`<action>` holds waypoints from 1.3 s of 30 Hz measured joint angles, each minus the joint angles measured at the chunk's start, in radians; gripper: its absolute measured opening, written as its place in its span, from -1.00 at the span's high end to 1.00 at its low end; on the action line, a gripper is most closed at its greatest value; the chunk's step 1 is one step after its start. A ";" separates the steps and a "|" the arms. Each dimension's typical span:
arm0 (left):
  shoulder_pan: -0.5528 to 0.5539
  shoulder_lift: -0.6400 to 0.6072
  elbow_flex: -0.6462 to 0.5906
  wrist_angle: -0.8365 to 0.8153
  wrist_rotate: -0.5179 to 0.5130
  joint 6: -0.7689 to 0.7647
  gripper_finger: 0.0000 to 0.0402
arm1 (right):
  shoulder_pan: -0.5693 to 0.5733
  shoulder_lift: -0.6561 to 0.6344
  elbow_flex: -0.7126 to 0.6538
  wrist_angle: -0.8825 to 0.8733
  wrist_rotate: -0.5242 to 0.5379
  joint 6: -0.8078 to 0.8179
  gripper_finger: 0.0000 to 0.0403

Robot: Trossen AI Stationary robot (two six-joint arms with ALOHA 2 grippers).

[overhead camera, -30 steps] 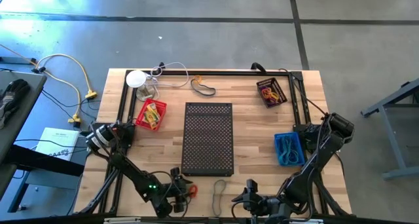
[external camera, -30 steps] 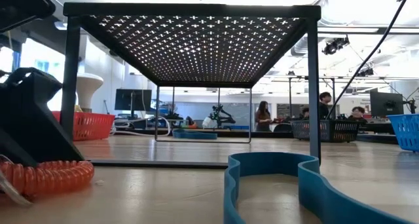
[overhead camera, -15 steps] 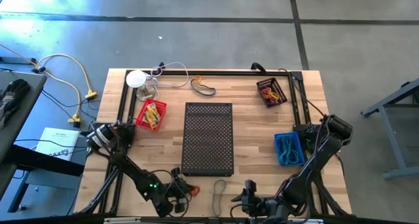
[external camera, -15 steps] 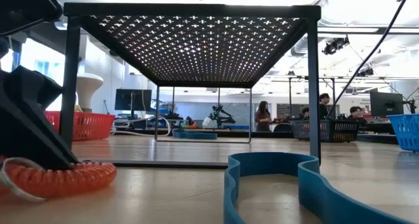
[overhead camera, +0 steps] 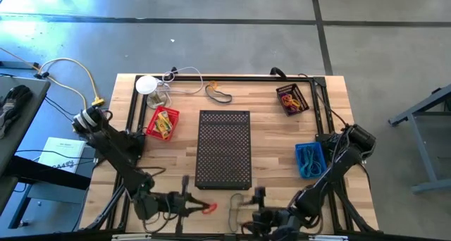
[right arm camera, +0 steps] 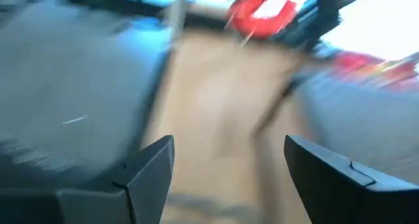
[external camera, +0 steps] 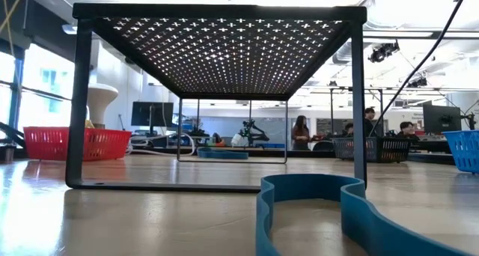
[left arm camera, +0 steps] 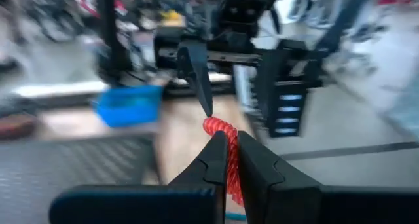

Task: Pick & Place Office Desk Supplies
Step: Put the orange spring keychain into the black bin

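A: What does the left arm's own camera have in front of it?

B: The left gripper [left arm camera: 226, 160], its two dark fingers [left arm camera: 211, 160] pressed together on a red coiled loop [left arm camera: 226, 152]. The coil runs up between the fingers and sticks out past their tips.

A: And past the coil?

B: The other arm's gripper [left arm camera: 196, 76] faces it, one dark pointed finger aimed down at the coil's upper end. I cannot tell whether they touch.

A: Anything else?

B: A blue bin [left arm camera: 128, 105] stands farther off on the wooden table [left arm camera: 177, 135], and a dark perforated surface [left arm camera: 72, 165] fills the near side. The rest is blurred.
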 joint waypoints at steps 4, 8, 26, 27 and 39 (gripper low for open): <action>0.013 -0.031 0.000 0.026 -0.063 0.177 0.95 | -0.017 -0.002 0.000 0.032 0.277 -0.185 -0.37; 0.027 -0.032 0.000 0.054 -0.050 0.307 0.95 | -0.029 -0.002 0.000 0.067 0.583 -0.357 -0.37; 0.123 -0.157 0.000 -0.126 -0.138 0.541 0.95 | -0.230 -0.017 0.000 0.331 0.301 -1.096 -0.37; 0.134 -0.162 0.000 -0.159 -0.126 0.524 0.95 | -0.244 -0.017 0.000 0.322 0.277 -1.095 -0.37; 0.192 -0.164 0.000 -0.291 -0.114 0.474 0.95 | -0.339 -0.017 0.000 0.264 0.179 -1.078 -0.28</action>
